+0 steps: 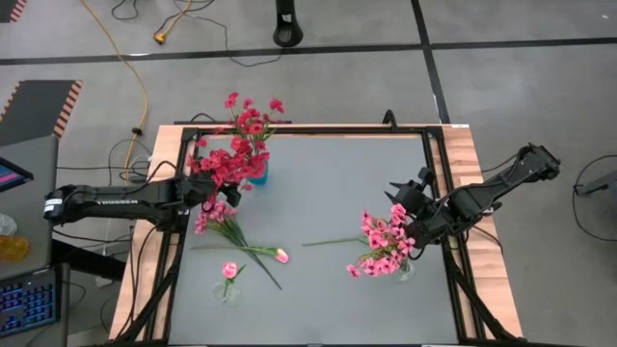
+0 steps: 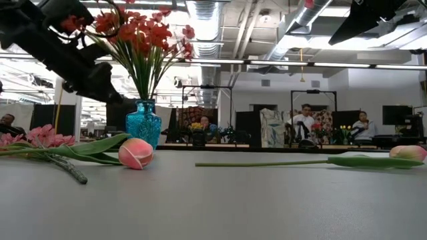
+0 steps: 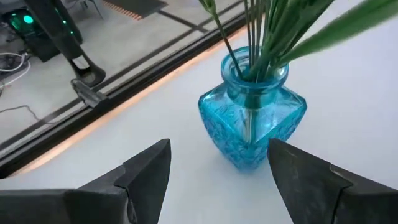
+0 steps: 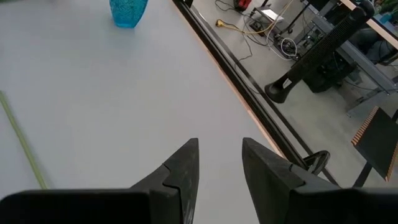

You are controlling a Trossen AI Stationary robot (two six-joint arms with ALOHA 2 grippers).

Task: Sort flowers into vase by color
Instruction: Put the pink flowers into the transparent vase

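Observation:
A blue glass vase [image 1: 258,176] [image 3: 252,121] stands near the table's far left and holds deep red sprigs [image 1: 236,154]. My left gripper [image 1: 220,200] [image 3: 217,149] hovers open just on its near-left side, touching nothing. On the table lie a pink sprig [image 1: 214,220] [image 2: 40,137] and a pale tulip bud [image 1: 281,255] [image 2: 135,153]. A small clear vase [image 1: 228,289] holds one pink bloom. Near the right edge, a clear vase [image 1: 406,273] holds pink sprigs [image 1: 384,243]. One long green stem [image 1: 333,241] [image 4: 18,140] lies flat. My right gripper [image 1: 397,189] [image 4: 219,146] hangs open and empty above the table.
A black frame rail [image 1: 439,183] and wooden border [image 1: 472,193] run along the table's right edge. The middle of the grey tabletop [image 1: 328,193] is bare. Beyond the far edge stand a black pole base [image 1: 287,29] and floor cables; people sit far off in the room [image 2: 305,123].

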